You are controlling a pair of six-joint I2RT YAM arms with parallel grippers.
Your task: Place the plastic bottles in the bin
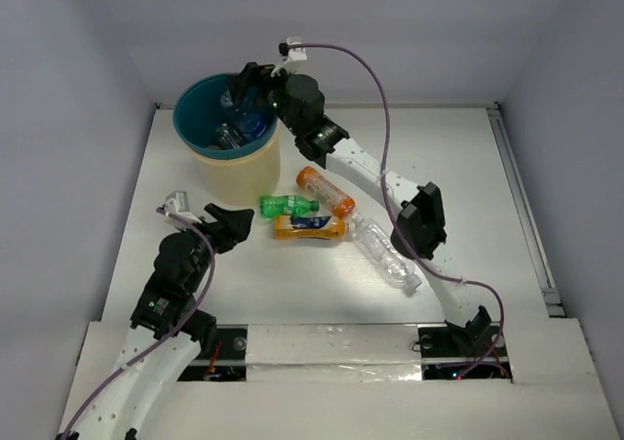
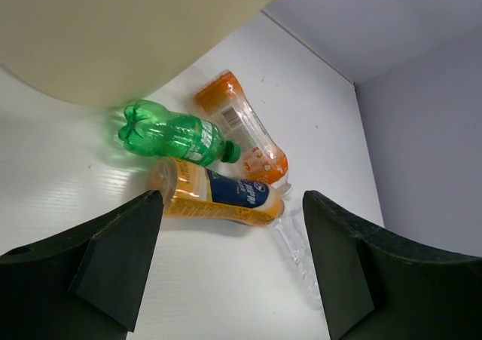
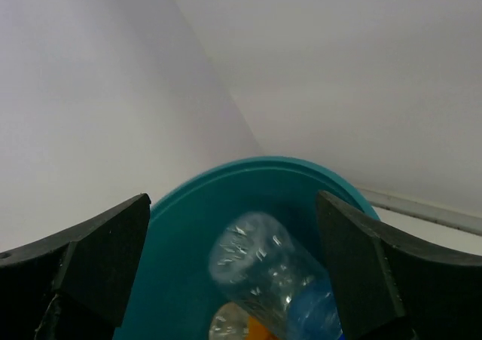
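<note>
The bin (image 1: 241, 175) stands at the far left, teal inside, cream outside, with bottles (image 1: 234, 130) in it. My right gripper (image 1: 244, 91) hangs open over its mouth. In the right wrist view a clear blue-labelled bottle (image 3: 279, 280) is blurred below the spread jaws of that gripper (image 3: 233, 257), touching neither finger, inside the teal rim (image 3: 256, 165). On the table lie a green bottle (image 1: 288, 205), an orange bottle with a dark label (image 1: 309, 227), a second orange bottle (image 1: 327, 192) and a clear bottle (image 1: 385, 253). My left gripper (image 1: 230, 227) is open and empty, just left of them.
In the left wrist view the bin's cream wall (image 2: 113, 31) fills the upper left, with the green bottle (image 2: 173, 135) beside its base. The orange labelled bottle (image 2: 215, 195) lies ahead of my left gripper (image 2: 230, 264). The right arm's links (image 1: 351, 162) stretch over the table beyond the bottles.
</note>
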